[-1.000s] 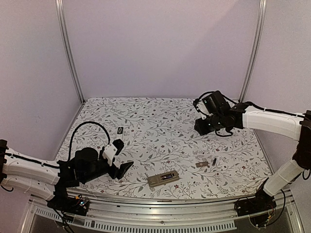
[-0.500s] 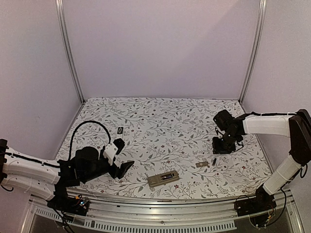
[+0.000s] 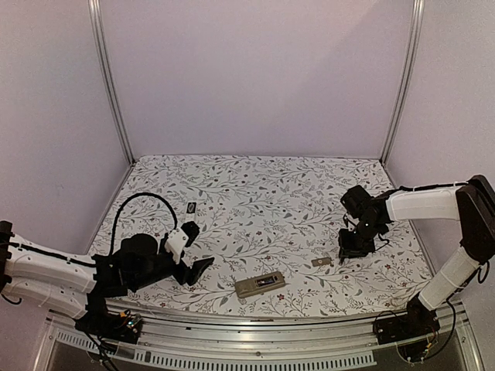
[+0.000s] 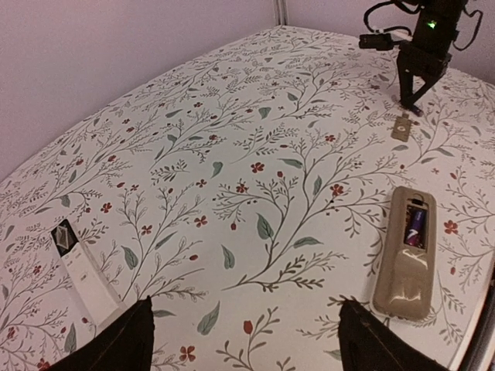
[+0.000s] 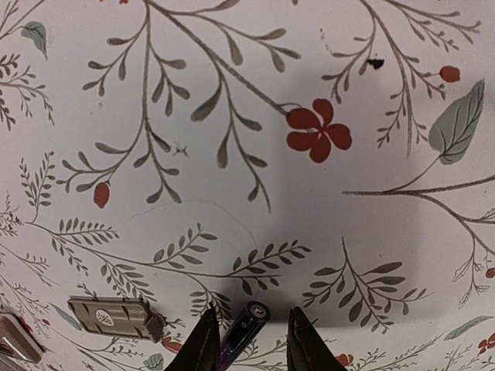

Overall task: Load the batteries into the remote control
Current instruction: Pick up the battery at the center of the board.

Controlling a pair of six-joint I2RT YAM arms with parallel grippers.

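Half the loading looks done. The right jaws stand slightly apart, straddling a loose battery (image 5: 244, 326) that lies on the desk (image 3: 255, 193); they are not clamped on it. Just beside it lies a small beige cover (image 5: 114, 318). Nearer the front edge, well apart from both, the remote (image 3: 260, 285) lies back-up with its compartment open and a seated battery (image 4: 415, 226) in it. The left jaws gape wide over the left side, holding nothing. Left to do, I judge: grip the loose cell, carry it over, seat it, and probably refit the cover.
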